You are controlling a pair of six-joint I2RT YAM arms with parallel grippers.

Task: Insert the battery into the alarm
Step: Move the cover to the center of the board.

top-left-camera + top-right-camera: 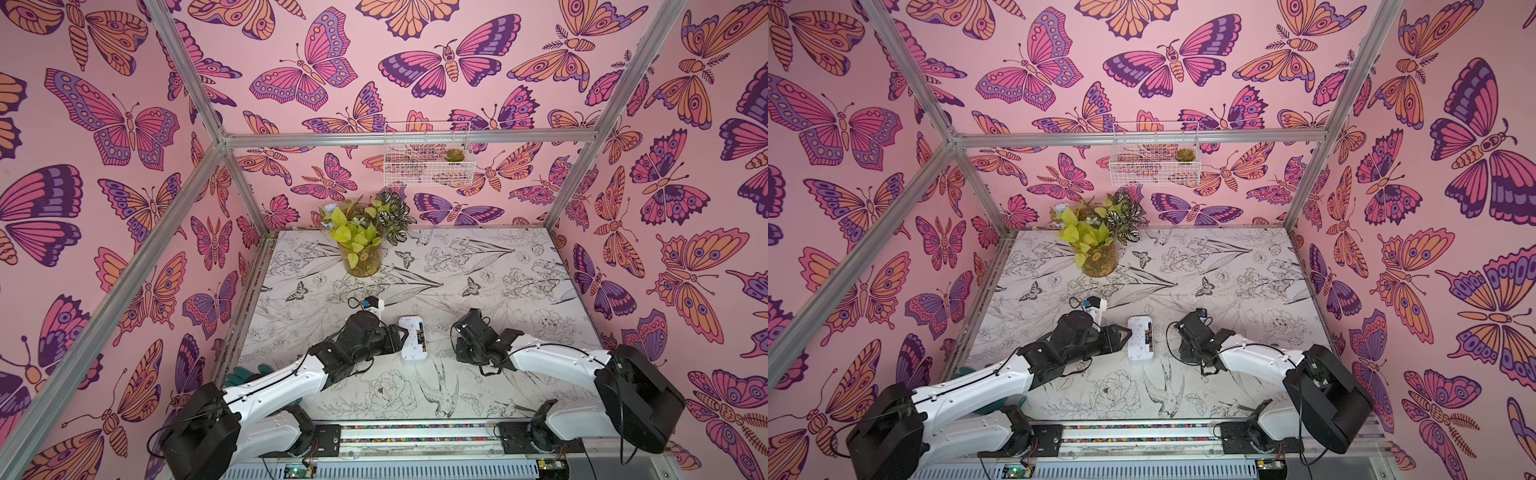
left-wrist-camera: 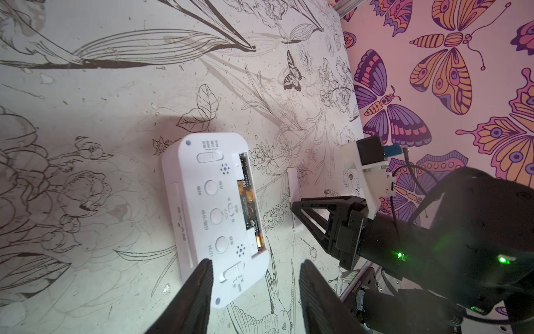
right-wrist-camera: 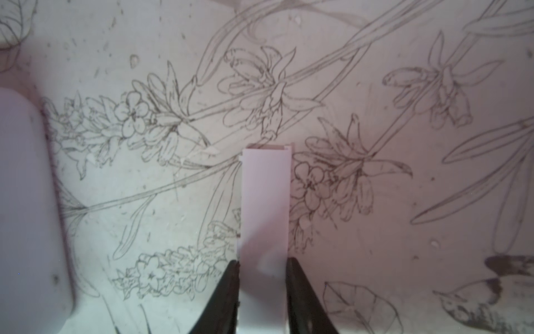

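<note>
The right claw (image 3: pixel 263 260) was pinched narrow on a white cover strip (image 3: pixel 265 202), with a finger against each long edge. It sat just beside the alarm (image 2: pixel 213 208), on the slot side. The alarm lay back-up on the counter (image 1: pixel 478 291) with its battery slot uncovered. The left claw (image 2: pixel 256 261) stood half-wide at the alarm, one finger over its back near a corner and the other past its edge. Whether it touched the alarm was unclear.

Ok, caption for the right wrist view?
Right gripper closed on the white battery cover, floral table behind, alarm alongside.
</note>
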